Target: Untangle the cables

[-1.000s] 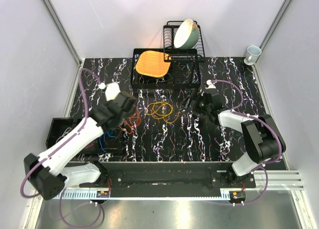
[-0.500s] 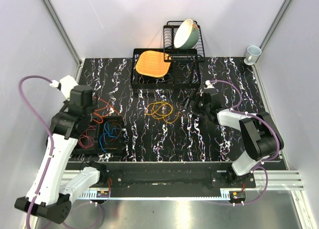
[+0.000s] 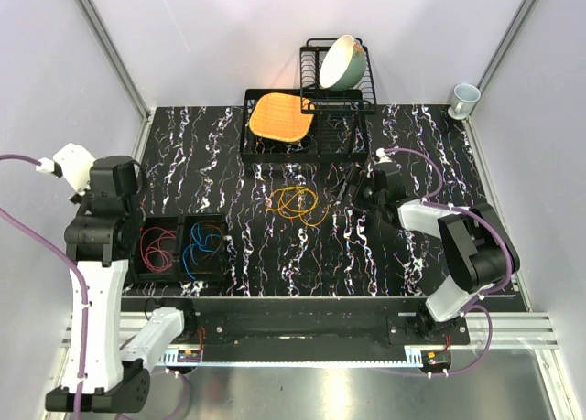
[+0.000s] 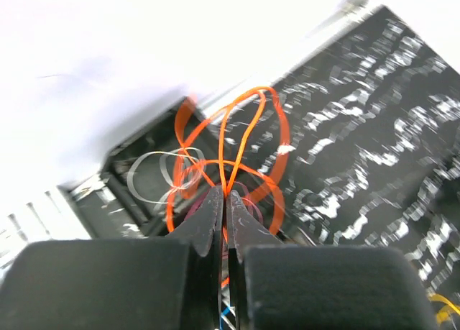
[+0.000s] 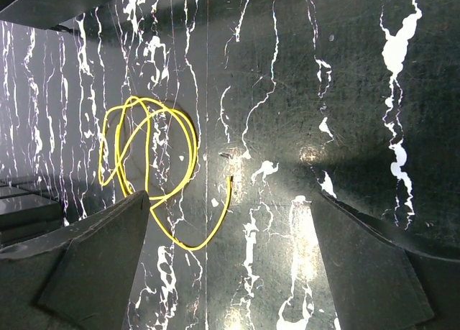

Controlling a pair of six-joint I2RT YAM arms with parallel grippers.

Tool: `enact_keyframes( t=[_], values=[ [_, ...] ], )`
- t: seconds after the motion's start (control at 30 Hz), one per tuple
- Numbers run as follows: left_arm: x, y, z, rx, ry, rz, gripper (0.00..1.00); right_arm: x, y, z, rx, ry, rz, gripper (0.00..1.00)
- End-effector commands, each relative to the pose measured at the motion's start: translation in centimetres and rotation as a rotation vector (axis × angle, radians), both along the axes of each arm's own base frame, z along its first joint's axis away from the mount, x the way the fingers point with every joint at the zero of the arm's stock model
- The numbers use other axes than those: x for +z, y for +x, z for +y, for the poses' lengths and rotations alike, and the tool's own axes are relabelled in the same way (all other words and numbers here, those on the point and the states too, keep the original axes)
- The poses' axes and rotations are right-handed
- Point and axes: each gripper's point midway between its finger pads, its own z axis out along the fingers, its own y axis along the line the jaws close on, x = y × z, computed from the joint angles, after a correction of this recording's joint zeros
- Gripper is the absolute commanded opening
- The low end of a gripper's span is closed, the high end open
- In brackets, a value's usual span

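Observation:
My left gripper (image 3: 128,220) is shut on the orange-red cable (image 4: 237,139); its strands run between the closed tips (image 4: 224,195) and its loops hang over the black bin (image 3: 179,220). In the top view a pinkish-red cable lies in the bin, just left of a blue one. A yellow cable (image 3: 295,200) lies coiled on the table's middle. My right gripper (image 3: 352,187) is open and empty just right of it. In the right wrist view the yellow cable (image 5: 151,157) lies ahead of the spread jaws (image 5: 230,272). A purple cable runs along each arm.
A black dish rack (image 3: 352,127) at the back holds an orange mat (image 3: 277,116) and a tilted bowl (image 3: 341,61). A cup (image 3: 464,98) stands at the back right corner. A white cable (image 4: 154,175) lies in the bin. Walls close in on both sides.
My left arm has swung from the table's middle left to above the bin, carrying the orange-red cable, whose loops now hang from the gripper. The right arm has barely moved.

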Motion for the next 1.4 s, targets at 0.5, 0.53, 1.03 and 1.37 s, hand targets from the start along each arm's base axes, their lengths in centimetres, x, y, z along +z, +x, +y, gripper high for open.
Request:
enact_keyframes(
  t=[0.5, 0.53, 1.03, 1.37],
  values=[
    [-2.7, -2.2, 9.5, 0.385, -0.074, 0.028, 0.0, 0.3, 1.4, 1.4, 0.032, 0.063, -0.009, 1.0],
    [-3.4, -2.1, 9.6, 0.385, -0.086, 0.039, 0.0, 0.3, 1.5, 1.5, 0.035, 0.065, -0.008, 1.0],
    [-6.9, 0.5, 10.6, 0.327, -0.17, 0.055, 0.99, 0.4, 1.6, 1.7, 0.051, 0.07, -0.019, 1.0],
    [-7.7, 2.0, 9.0, 0.2, -0.217, 0.024, 0.99, 1.4, 1.1, 2.4, 0.099, 0.104, -0.061, 1.0]
  ],
)
